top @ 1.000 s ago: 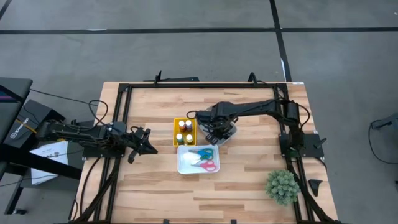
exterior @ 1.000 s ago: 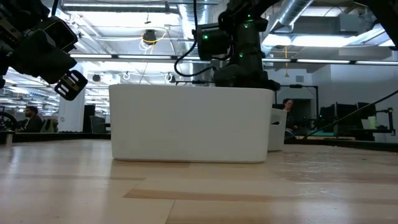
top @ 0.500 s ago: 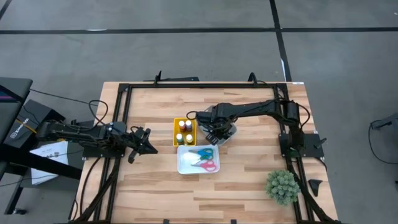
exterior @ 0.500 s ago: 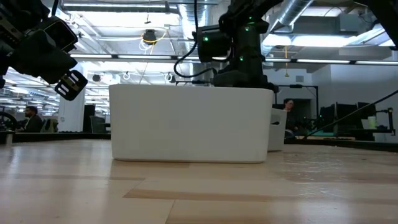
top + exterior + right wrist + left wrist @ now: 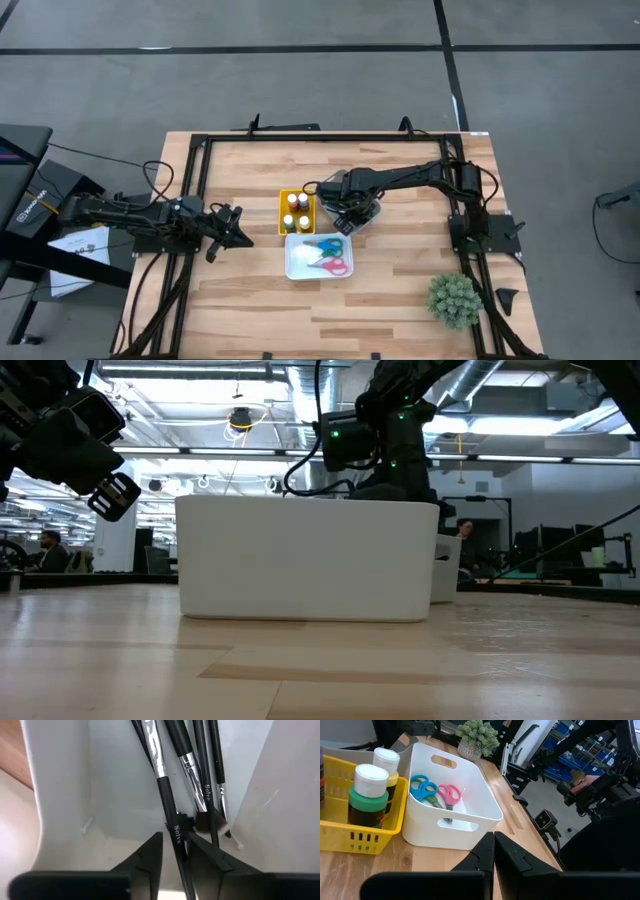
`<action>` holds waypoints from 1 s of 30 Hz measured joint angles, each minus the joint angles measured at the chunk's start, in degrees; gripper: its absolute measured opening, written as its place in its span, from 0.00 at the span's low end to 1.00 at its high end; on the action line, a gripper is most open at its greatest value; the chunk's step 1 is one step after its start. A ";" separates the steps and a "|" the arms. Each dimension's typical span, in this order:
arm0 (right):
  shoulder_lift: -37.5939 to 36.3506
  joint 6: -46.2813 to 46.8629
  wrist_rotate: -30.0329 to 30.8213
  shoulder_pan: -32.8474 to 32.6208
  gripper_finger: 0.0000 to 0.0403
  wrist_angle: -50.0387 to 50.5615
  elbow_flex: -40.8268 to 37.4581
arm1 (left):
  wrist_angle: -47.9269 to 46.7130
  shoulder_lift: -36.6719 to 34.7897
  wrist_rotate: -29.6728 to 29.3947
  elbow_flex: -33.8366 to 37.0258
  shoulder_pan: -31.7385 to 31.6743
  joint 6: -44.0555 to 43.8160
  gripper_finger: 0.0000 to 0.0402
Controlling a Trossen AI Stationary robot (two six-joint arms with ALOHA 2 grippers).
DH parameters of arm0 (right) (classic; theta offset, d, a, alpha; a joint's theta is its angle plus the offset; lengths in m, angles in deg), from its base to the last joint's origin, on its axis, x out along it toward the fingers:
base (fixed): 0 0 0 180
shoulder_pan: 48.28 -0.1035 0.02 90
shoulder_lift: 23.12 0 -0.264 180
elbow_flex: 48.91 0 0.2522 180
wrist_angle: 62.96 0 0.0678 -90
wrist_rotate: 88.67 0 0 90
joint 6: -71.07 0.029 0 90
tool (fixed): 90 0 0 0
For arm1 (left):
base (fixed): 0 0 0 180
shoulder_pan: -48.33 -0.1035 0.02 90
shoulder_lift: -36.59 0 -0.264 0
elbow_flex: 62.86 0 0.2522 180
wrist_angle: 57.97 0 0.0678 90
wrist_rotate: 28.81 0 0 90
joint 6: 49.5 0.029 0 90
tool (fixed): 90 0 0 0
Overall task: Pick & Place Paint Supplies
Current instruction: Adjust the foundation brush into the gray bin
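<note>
Several thin dark paintbrushes [image 5: 200, 785] stand leaning in a pale bin [image 5: 366, 214]. My right gripper [image 5: 175, 842] points down into the bin, open, with one finger on each side of a brush handle [image 5: 172, 820] and narrow gaps showing. Paint bottles [image 5: 367, 795] stand in a yellow basket [image 5: 297, 211]. Blue scissors [image 5: 422, 787] and pink scissors [image 5: 449, 794] lie in a white tray [image 5: 318, 256]. My left gripper [image 5: 232, 230] waits shut at the table's left, clear of everything.
A fuzzy green plant [image 5: 453, 299] stands near the table's front right corner. A black frame [image 5: 330, 138] runs around the table's edges. The basket, tray and bin stand close together in the middle; bare wood lies in front and to the left.
My right gripper has sunk a little deeper into the brush bin, still pointing down.
</note>
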 joint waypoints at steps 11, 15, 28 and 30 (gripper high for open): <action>0.00 1.91 2.09 0.00 0.05 -0.26 0.02 | 0.00 0.00 0.20 0.00 0.01 -0.02 0.01; 0.00 2.39 2.15 -0.22 0.05 -0.92 0.02 | 0.00 0.00 0.17 0.00 0.00 -0.02 0.01; -1.46 4.02 3.01 0.44 0.04 -6.06 0.09 | 0.02 0.00 0.07 0.00 0.00 -0.02 0.01; -1.44 3.93 3.03 0.86 0.04 -6.04 0.07 | 0.02 0.00 -0.07 0.00 0.00 -0.02 0.01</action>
